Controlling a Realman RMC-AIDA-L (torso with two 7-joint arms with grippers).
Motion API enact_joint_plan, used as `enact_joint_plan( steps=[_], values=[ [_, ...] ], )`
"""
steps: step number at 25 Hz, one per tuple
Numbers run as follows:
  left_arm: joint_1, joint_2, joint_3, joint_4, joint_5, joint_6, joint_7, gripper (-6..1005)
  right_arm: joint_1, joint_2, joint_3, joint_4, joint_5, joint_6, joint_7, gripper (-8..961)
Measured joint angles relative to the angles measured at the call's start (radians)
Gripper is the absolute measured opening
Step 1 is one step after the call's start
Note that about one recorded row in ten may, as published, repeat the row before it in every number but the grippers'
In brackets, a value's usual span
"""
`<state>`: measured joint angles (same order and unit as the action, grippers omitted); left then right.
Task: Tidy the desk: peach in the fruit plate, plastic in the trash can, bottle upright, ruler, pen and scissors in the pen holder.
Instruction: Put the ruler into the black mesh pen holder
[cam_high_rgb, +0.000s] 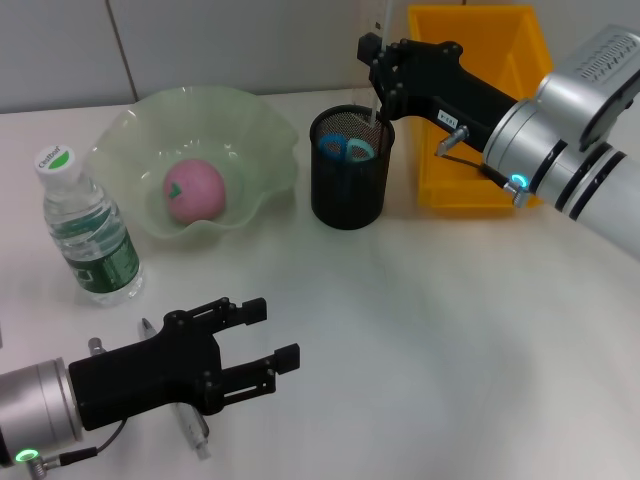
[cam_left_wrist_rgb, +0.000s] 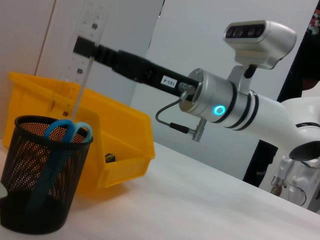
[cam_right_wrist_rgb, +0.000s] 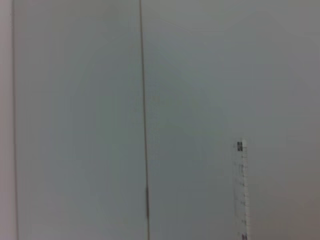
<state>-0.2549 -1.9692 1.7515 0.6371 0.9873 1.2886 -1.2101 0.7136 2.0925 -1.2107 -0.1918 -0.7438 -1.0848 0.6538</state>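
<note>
My right gripper (cam_high_rgb: 378, 68) is shut on a clear ruler (cam_high_rgb: 380, 25), holding it upright with its lower end inside the black mesh pen holder (cam_high_rgb: 348, 190). Blue-handled scissors (cam_high_rgb: 345, 148) stand in that holder. The left wrist view shows the same ruler (cam_left_wrist_rgb: 84, 30), pen holder (cam_left_wrist_rgb: 37, 185) and scissors (cam_left_wrist_rgb: 67, 131). A pink peach (cam_high_rgb: 193, 190) lies in the green fruit plate (cam_high_rgb: 255, 120). The bottle (cam_high_rgb: 88, 235) stands upright at the left. My left gripper (cam_high_rgb: 272, 338) hovers open at the front, over a grey pen (cam_high_rgb: 190, 428) lying on the table. The plastic is out of view.
A yellow bin (cam_high_rgb: 470, 190) stands just right of the pen holder, under my right arm. In the right wrist view the ruler (cam_right_wrist_rgb: 243, 190) stands out against a plain wall. White tabletop stretches between the holder and my left gripper.
</note>
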Motion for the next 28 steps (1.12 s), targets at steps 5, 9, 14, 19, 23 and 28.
enact_joint_plan(
  steps=[5, 9, 14, 19, 23, 28],
  values=[
    [0.015, -0.002, -0.027, 0.023, 0.031, 0.003, -0.019, 757, 0.009, 0.0, -0.001, 0.0, -0.002, 0.042, 0.002, 104],
    [0.016, -0.003, -0.028, 0.025, 0.033, 0.005, -0.025, 757, 0.024, 0.0, -0.031, -0.002, -0.003, 0.084, 0.017, 111],
    [0.015, -0.002, -0.03, 0.034, 0.034, 0.001, -0.035, 756, 0.035, 0.0, -0.053, -0.003, -0.003, 0.12, 0.029, 119],
    [0.013, -0.002, -0.037, 0.035, 0.036, -0.002, -0.036, 757, 0.038, 0.0, -0.064, -0.005, -0.004, 0.147, 0.039, 128],
    [0.012, -0.003, -0.045, 0.036, 0.042, -0.002, -0.04, 756, 0.04, 0.0, -0.07, -0.006, -0.005, 0.157, 0.039, 134],
    [0.012, -0.002, -0.056, 0.047, 0.047, 0.004, -0.047, 756, 0.04, 0.0, -0.076, -0.006, -0.004, 0.161, 0.04, 143]
  ],
)
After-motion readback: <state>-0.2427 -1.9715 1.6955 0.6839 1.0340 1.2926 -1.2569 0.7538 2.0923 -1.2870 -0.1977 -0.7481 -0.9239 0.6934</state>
